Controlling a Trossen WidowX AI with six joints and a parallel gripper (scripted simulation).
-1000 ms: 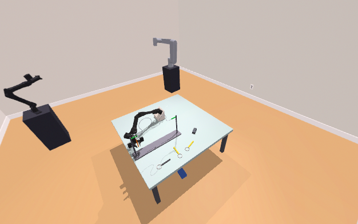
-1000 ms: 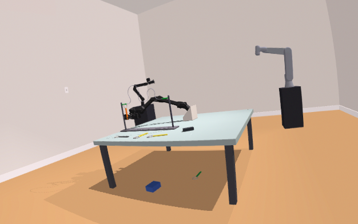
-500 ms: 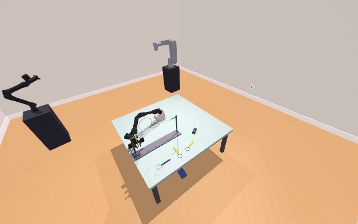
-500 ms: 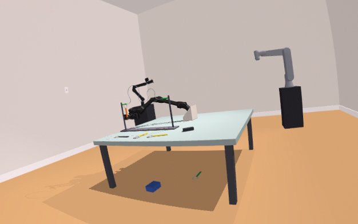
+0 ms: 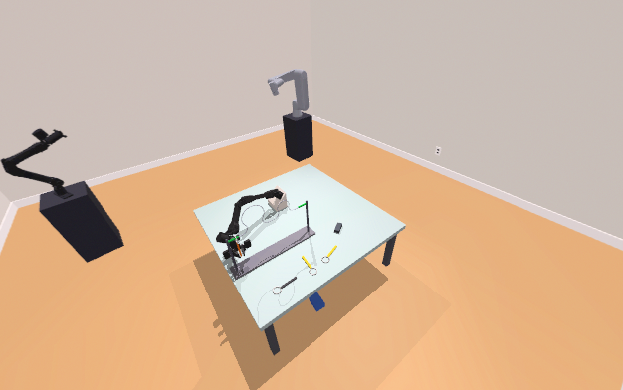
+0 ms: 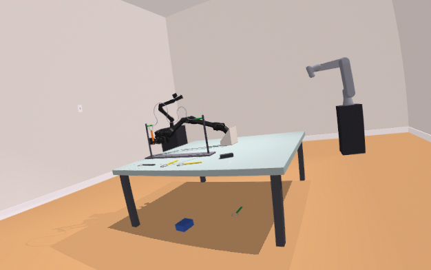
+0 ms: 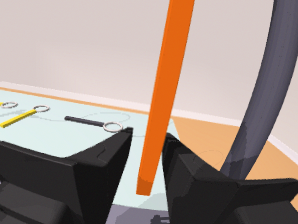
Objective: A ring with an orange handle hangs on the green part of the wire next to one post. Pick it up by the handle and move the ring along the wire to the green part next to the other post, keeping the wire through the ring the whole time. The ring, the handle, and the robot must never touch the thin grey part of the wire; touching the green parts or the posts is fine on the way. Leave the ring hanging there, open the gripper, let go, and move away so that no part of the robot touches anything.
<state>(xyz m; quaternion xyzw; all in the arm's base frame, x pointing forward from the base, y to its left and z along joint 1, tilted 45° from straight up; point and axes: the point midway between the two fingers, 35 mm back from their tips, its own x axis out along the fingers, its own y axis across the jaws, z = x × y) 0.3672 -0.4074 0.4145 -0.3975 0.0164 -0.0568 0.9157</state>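
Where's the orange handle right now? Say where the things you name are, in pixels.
In the exterior view the orange handle [image 5: 239, 249] [image 6: 152, 136] [image 7: 165, 95] hangs at the rack's left end, just right of the left post [image 6: 149, 141]; in the wrist view its lower end is between the gripper's fingertips.

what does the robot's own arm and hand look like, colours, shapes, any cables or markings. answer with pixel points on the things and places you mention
The arm [image 5: 238, 211] [image 6: 179, 125] is black all over, with slim links and bulkier joints. Its hand [image 5: 240, 250] [image 6: 152, 140] [image 7: 148, 135] is black too, with two angular, wedge-like fingers narrowing toward the tips. I can't make out any markings or cables on either.
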